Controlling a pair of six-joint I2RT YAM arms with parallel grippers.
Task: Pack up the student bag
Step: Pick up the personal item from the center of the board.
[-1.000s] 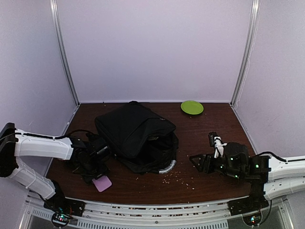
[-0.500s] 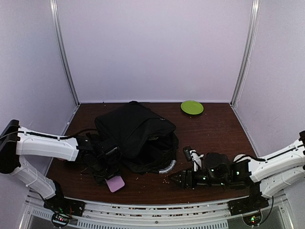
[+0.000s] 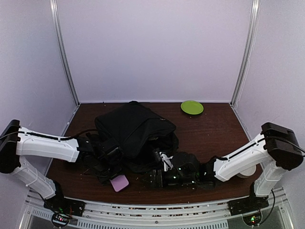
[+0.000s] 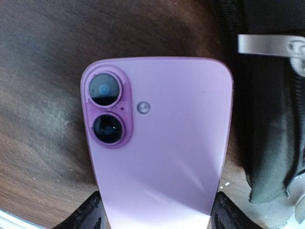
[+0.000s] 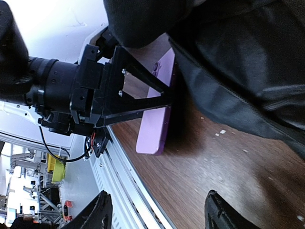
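Left wrist view: your left jaws clamp the flat lilac smartphone (image 4: 162, 152) by its edges, beside the soft black student bag (image 3: 133, 126) on the counter (image 3: 209, 129); right jaws gape empty, probably to open it.

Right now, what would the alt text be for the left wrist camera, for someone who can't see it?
A purple phone, back side up with its two camera lenses at upper left, is gripped at its lower end by the left gripper over the dark wooden table. The black student bag fills the right edge.
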